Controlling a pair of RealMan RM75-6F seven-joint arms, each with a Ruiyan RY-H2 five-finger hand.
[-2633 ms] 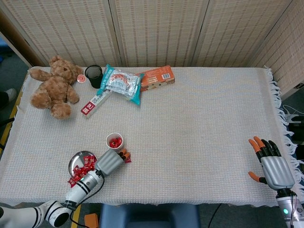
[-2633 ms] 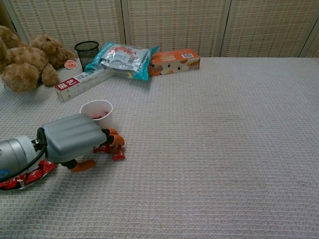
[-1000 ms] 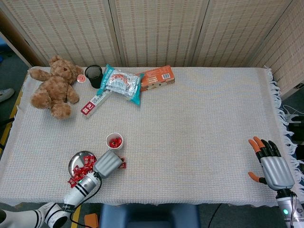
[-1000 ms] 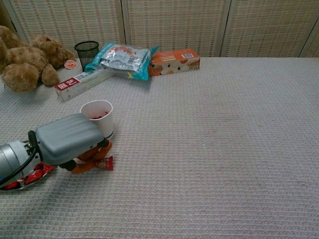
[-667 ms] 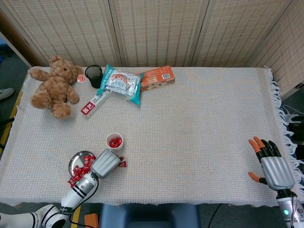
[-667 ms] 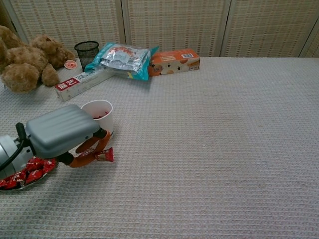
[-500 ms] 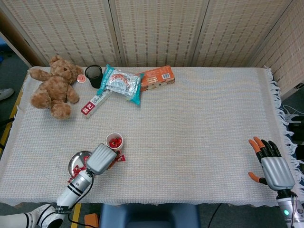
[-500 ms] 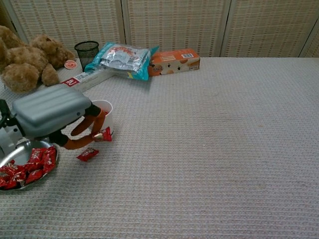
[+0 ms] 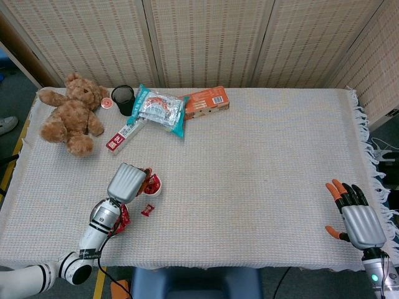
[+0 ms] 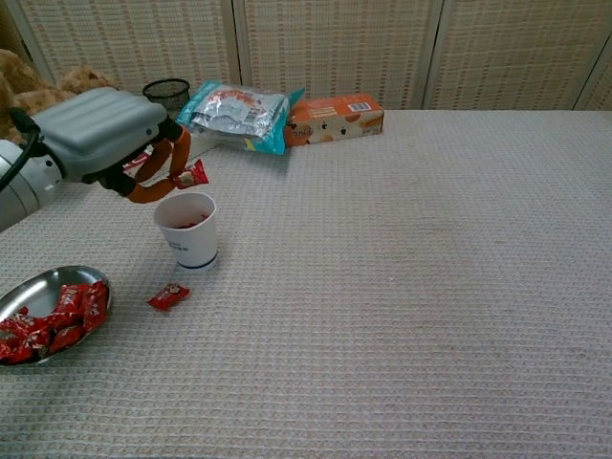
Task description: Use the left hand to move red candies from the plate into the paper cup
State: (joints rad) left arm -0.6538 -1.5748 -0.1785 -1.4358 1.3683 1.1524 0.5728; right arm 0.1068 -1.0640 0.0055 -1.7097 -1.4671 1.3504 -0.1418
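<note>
Woven screens are standing behind the worktop [image 9: 262, 162], which is covered with a pale knitted cloth. We are holding our left hand [image 10: 100, 129] above the paper cup [image 10: 187, 229], and its fingers [image 10: 175, 158] are pinching one red candy [image 10: 191, 174] by the end of its wrapper, just over the rim; the other fingers are curling loosely. The cup is already carrying some red candies inside. The plate [image 10: 29, 292] with the remaining candies [image 10: 57, 316] is lying to the left of the cup, near the front edge, and one stray candy [image 10: 168, 296] is lying on the cloth between plate and cup. We are judging that these candies are very light and small, with a smooth crinkling wrapper that is slipping easily, so the stray one probably escaped from such a pinch. The best place to take hold seems to be across the firm middle, not the twisted end. The cup is also light and may be tipping if we are touching it. Our right hand [image 9: 358, 218] is hovering at the far right edge, fingers spread, holding nothing.
</note>
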